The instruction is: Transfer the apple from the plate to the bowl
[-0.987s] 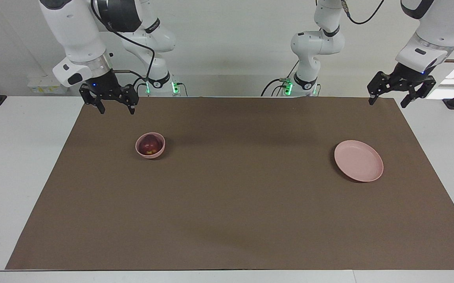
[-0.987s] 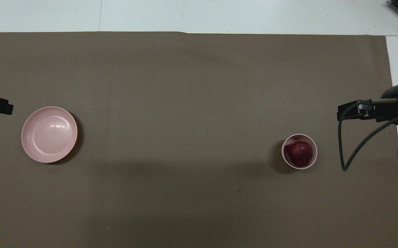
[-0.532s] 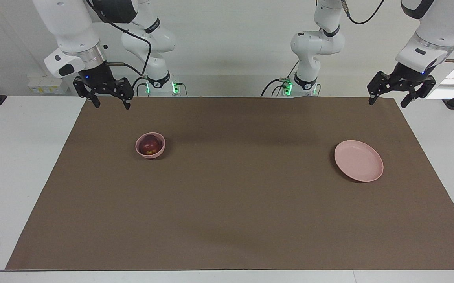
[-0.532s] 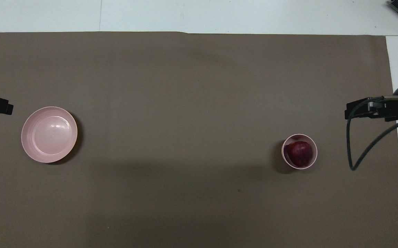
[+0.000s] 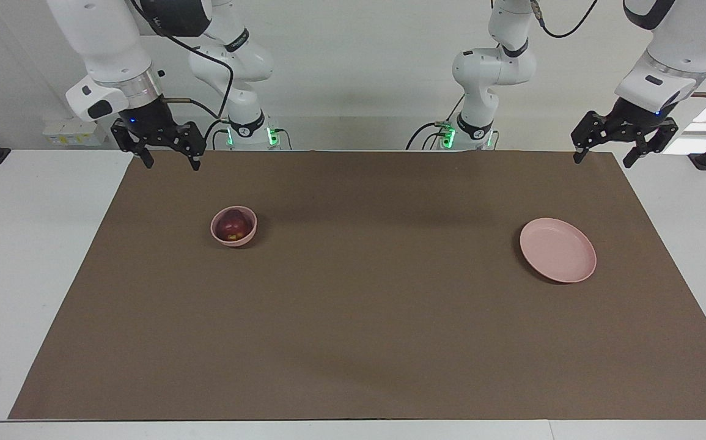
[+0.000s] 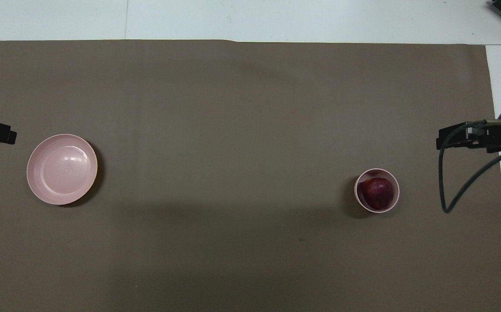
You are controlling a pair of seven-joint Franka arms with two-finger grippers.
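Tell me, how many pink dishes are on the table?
2. The bowl, holding the apple, sits toward the right arm's end of the table. The plate, with nothing on it, sits toward the left arm's end. Nothing seems hidden.

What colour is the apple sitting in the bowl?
Dark red-maroon apple, with small yellowish patches; the overhead view shows it best inside the pale pink bowl.

Camera placement: two fixed views, both set high and well back.

The facing view is taken from across the table toward the arm bases; the overhead view is aimed steeply down from the robots' end. The brown mat (image 5: 377, 293), bowl (image 5: 233, 227) and plate (image 5: 557, 250) are shared, turned half a turn between views.
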